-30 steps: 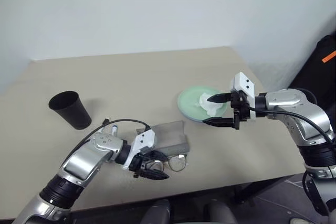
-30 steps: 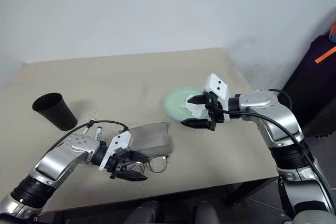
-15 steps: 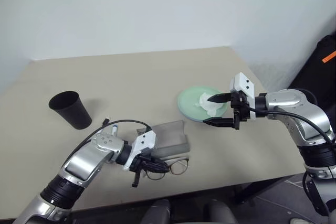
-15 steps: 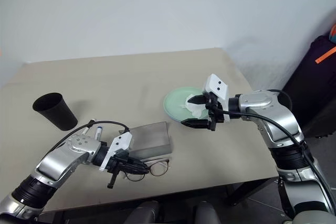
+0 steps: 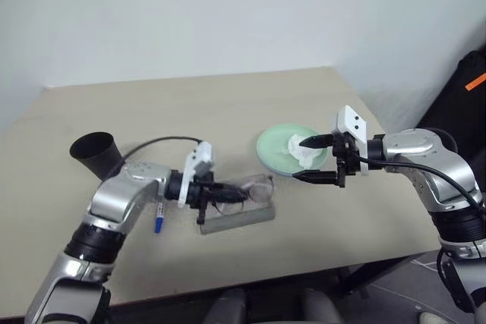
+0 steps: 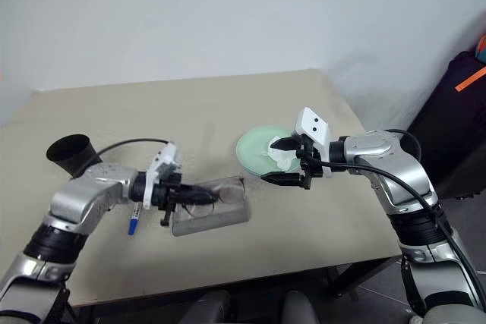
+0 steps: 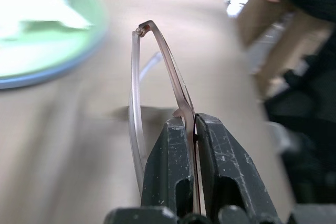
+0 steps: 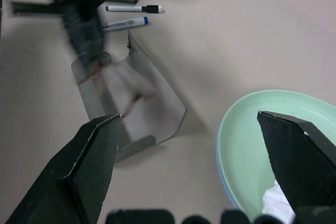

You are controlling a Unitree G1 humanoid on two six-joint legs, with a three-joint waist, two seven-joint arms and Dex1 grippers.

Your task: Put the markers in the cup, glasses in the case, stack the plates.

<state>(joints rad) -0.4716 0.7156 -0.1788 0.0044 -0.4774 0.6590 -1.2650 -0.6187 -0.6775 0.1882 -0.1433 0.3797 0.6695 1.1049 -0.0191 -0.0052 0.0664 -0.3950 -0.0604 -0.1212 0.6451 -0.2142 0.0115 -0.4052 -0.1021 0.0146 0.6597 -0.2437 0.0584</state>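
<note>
Brownish glasses (image 5: 244, 190) pinched tight in left gripper (image 7: 194, 124), held right above grey case (image 5: 237, 216) | right gripper (image 5: 313, 159) gaped wide over mint plates (image 5: 275, 146)

cup (image 5: 93, 149) far left | case (image 5: 239, 214) centre (glasses (image 5: 247, 190) above) | plates (image 5: 277, 146) right

Silver jointed arms with black cables, white wrist blocks, black two-fingered left tool (image 5: 220, 191)
</note>
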